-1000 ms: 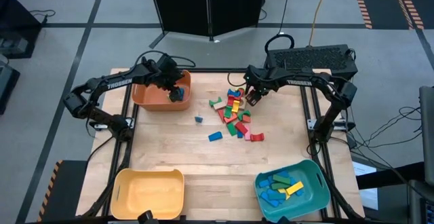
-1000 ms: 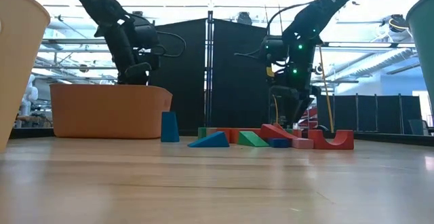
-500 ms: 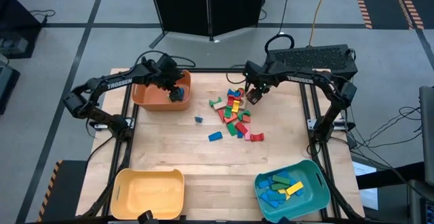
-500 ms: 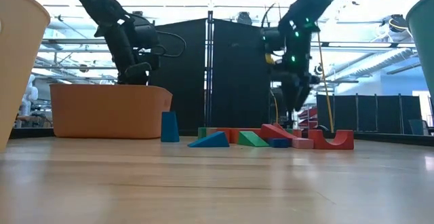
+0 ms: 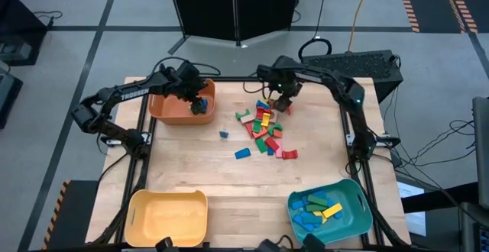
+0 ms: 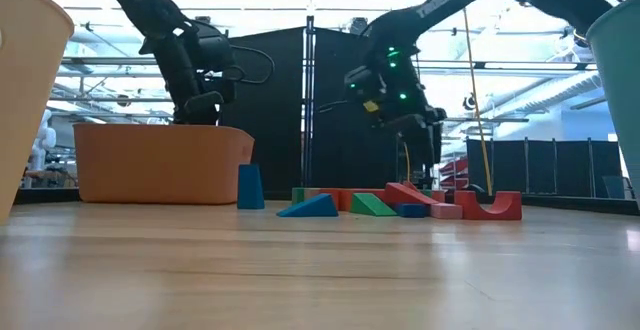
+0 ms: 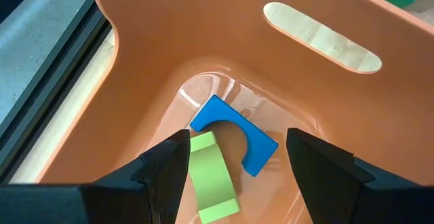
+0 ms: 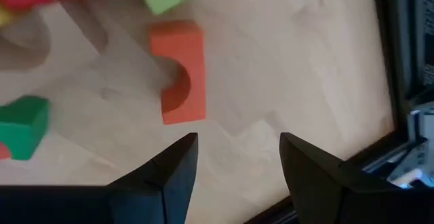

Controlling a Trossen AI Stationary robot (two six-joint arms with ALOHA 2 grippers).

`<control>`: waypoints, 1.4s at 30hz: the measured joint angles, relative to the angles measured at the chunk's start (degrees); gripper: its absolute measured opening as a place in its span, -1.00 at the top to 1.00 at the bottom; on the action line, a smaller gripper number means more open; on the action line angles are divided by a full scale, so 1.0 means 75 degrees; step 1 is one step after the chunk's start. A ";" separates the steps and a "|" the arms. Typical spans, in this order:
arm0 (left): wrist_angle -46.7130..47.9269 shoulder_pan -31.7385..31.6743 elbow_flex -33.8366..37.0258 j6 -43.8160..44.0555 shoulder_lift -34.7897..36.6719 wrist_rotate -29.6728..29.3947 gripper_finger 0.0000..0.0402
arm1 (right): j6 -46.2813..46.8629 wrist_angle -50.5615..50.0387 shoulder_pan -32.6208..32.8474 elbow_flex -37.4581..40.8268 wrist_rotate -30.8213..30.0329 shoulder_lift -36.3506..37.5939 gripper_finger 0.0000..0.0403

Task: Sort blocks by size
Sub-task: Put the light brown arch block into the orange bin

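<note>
Right gripper (image 5: 284, 99) has risen slightly and turned, jaws parted and empty, above the blocks (image 5: 263, 130) at frame centre; light, rigid, grasped across flat faces. Left gripper (image 5: 200, 103), parted, hangs in the bin (image 5: 160, 108).

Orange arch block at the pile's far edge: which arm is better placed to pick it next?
Right. The right gripper hangs open just above the orange arch block, nothing between its fingers. The left gripper is open inside the orange plastic bin.

Bare tabletop (image 5: 191, 168) between block pile (image 5: 263, 130) and orange bin (image 5: 164, 108).
</note>
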State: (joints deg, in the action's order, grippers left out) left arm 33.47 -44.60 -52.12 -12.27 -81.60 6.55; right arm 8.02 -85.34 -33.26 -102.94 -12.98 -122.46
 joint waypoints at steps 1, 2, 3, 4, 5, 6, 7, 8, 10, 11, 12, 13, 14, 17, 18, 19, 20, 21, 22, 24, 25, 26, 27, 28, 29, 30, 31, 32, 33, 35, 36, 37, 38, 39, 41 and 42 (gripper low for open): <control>0.0001 0.0000 0.0000 -0.0002 0.0000 0.0000 -0.23 | 0.0011 -0.0209 -0.0003 -0.0255 0.0144 -0.0152 0.02; 0.0001 0.0000 0.0000 -0.0006 0.0000 0.0000 -0.23 | -0.0001 -0.0377 -0.0001 -0.0497 0.0361 -0.0281 0.02; 0.0007 0.0000 0.0000 -0.0006 0.0000 0.0000 -0.23 | -0.0016 -0.0506 -0.0001 -0.0731 0.0524 -0.0369 0.02; 0.0008 0.0000 0.0000 -0.0010 0.0000 0.0000 -0.23 | -0.0020 -0.0592 0.0003 -0.0951 0.0625 -0.0425 0.02; 0.0010 0.0000 0.0000 -0.0037 0.0000 0.0000 -0.23 | -0.0049 -0.0607 0.0010 -0.1143 0.0724 -0.0439 0.02; 0.0010 0.0000 0.0000 -0.0060 0.0000 0.0000 -0.23 | -0.0059 -0.0609 0.0012 -0.1312 0.0820 -0.0439 0.02; 0.0007 0.0000 0.0000 -0.0070 0.0000 0.0000 -0.23 | -0.0049 -0.0623 0.0015 -0.1489 0.0936 -0.0436 0.02; 0.0007 0.0000 0.0000 -0.0070 0.0000 0.0000 -0.23 | -0.0022 -0.0626 0.0015 -0.1677 0.1098 -0.0439 0.02; 0.0006 0.0000 0.0000 -0.0074 0.0000 0.0000 -0.23 | -0.0017 -0.0610 -0.0015 -0.2032 0.1486 -0.0439 0.02; 0.0004 0.0000 0.0000 -0.0073 0.0000 0.0000 -0.23 | -0.0024 -0.0620 -0.0048 -0.2160 0.1737 -0.0436 0.02; 0.0002 0.0000 0.0000 -0.0073 0.0000 0.0000 -0.23 | 0.0079 -0.0606 -0.0082 -0.2243 0.1928 -0.0429 0.02; 0.0004 0.0000 0.0000 -0.0070 0.0000 0.0000 -0.23 | 0.0306 -0.0595 -0.0113 -0.2253 0.2044 -0.0424 0.02; 0.0001 0.0000 0.0000 -0.0064 0.0000 0.0000 -0.23 | 0.0636 -0.0614 -0.0117 -0.2243 0.2080 -0.0425 0.02; 0.0003 0.0000 0.0000 -0.0030 0.0000 0.0000 -0.23 | 0.1433 -0.0600 -0.0070 -0.2137 0.1618 -0.0439 0.02; 0.0003 0.0000 0.0000 -0.0029 0.0000 0.0000 -0.23 | 0.1609 -0.0604 -0.0006 -0.2087 0.1307 -0.0437 0.02; 0.0001 0.0000 0.0000 -0.0029 0.0000 0.0000 -0.23 | 0.1768 -0.0563 0.0066 -0.2016 0.1033 -0.0436 0.02; 0.0001 0.0000 0.0000 -0.0030 0.0000 0.0000 -0.23 | 0.1915 -0.0497 0.0153 -0.1936 0.0786 -0.0436 0.02; 0.0001 0.0000 0.0000 -0.0033 0.0000 0.0000 -0.23 | 0.2012 -0.0396 0.0245 -0.1842 0.0712 -0.0437 0.02; 0.0003 0.0000 0.0000 -0.0044 0.0000 0.0000 -0.23 | 0.2060 -0.0261 0.0340 -0.1750 0.0770 -0.0439 0.02; 0.0004 0.0000 0.0000 -0.0121 0.0000 0.0000 -0.23 | 0.2069 0.0063 0.0571 -0.1586 0.0945 -0.0436 0.02; 0.0007 0.0000 0.0000 -0.0191 0.0000 0.0000 -0.23 | 0.2072 0.0199 0.0676 -0.1508 0.0964 -0.0437 0.02; 0.0007 0.0000 0.0000 -0.0213 0.0000 0.0000 -0.23 | 0.2081 0.0298 0.0772 -0.1442 0.0881 -0.0436 0.02; 0.0006 0.0000 0.0000 -0.0215 0.0000 0.0000 -0.23 | 0.2124 0.0426 0.0862 -0.1353 0.0757 -0.0436 0.02; 0.0007 0.0000 0.0000 -0.0218 0.0000 0.0000 -0.23 | 0.2197 0.0575 0.0933 -0.1244 0.0620 -0.0436 0.02; 0.0007 0.0000 0.0000 -0.0219 0.0000 0.0000 -0.23 | 0.2310 0.0717 0.0984 -0.1113 0.0478 -0.0436 0.02; 0.0007 0.0000 0.0000 -0.0219 0.0000 0.0000 -0.23 | 0.2475 0.0864 0.1009 -0.0966 0.0372 -0.0436 0.02; 0.0010 0.0000 0.0000 -0.0219 0.0000 0.0000 -0.23 | 0.2667 0.1024 0.1027 -0.0810 0.0319 -0.0436 0.02; 0.0016 0.0000 0.0000 -0.0221 0.0000 0.0000 -0.23 | 0.2848 0.1194 0.1045 -0.0639 0.0311 -0.0436 0.02; 0.0040 0.0000 0.0000 -0.0221 0.0000 0.0003 -0.23 | 0.3000 0.1385 0.1067 -0.0442 0.0302 -0.0436 0.02; 0.0129 0.0000 0.0000 -0.0221 0.0000 0.0000 -0.23 | 0.3310 0.1816 0.1103 -0.0059 0.0248 -0.0435 0.02; 0.0176 0.0000 0.0000 -0.0221 0.0000 0.0000 -0.23 | 0.3457 0.2015 0.1106 0.0148 0.0168 -0.0412 0.02; 0.0238 0.0000 0.0000 -0.0221 0.0000 0.0000 -0.23 | 0.3618 0.2153 0.1114 0.0329 0.0022 -0.0379 0.02; 0.0299 0.0000 0.0000 -0.0221 0.0000 0.0001 -0.23 | 0.3809 0.2272 0.1125 0.0517 -0.0084 -0.0313 0.02; 0.0337 0.0000 0.0000 -0.0221 0.0000 0.0000 -0.23 | 0.4015 0.2335 0.1107 0.0644 -0.0150 -0.0257 0.02; 0.0363 0.0009 0.0000 -0.0221 0.0000 0.0002 -0.23 | 0.4483 0.2367 0.1071 0.0929 -0.0465 -0.0127 0.02; 0.0367 0.0019 0.0000 -0.0222 0.0000 0.0000 -0.23 | 0.4688 0.2405 0.1063 0.1033 -0.0609 -0.0078 0.02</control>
State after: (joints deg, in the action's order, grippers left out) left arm 36.22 -44.46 -52.12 -13.93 -81.60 6.55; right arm 43.18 -67.31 -25.28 -95.19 -17.55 -123.05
